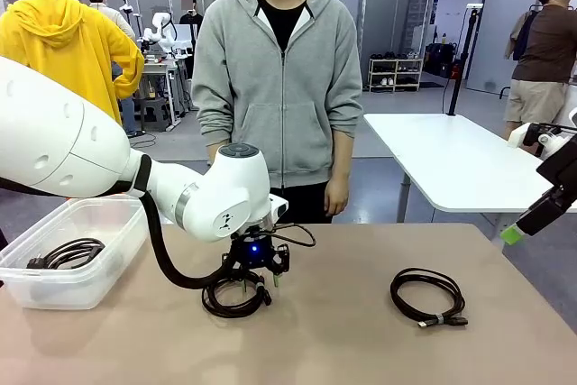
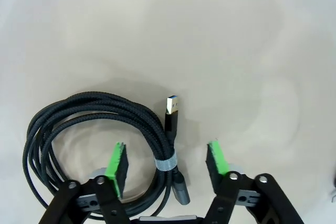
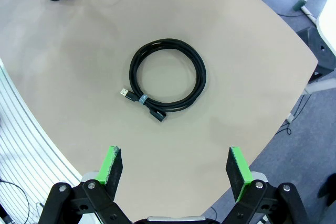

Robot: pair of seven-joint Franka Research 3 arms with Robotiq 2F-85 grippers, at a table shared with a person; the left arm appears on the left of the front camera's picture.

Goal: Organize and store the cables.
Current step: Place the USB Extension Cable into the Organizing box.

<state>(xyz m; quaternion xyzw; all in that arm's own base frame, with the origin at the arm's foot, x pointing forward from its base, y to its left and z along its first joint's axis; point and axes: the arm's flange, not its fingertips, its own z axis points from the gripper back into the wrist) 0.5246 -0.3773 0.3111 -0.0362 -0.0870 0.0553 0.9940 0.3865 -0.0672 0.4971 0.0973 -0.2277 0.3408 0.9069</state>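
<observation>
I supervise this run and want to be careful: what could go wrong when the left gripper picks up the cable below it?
The left gripper is closing around one side of the coiled cable only. Closing there may catch few strands, so loops could sag or slip before reaching the bin.

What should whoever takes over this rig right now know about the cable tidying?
Left gripper: closing, straddling the tied part of the middle cable coil, not yet gripped.
Right gripper: open, raised, aimed at the right cable coil on the table.
Done: one coil in the clear plastic bin.
Left: grip and bin the middle coil, then the right one.
</observation>
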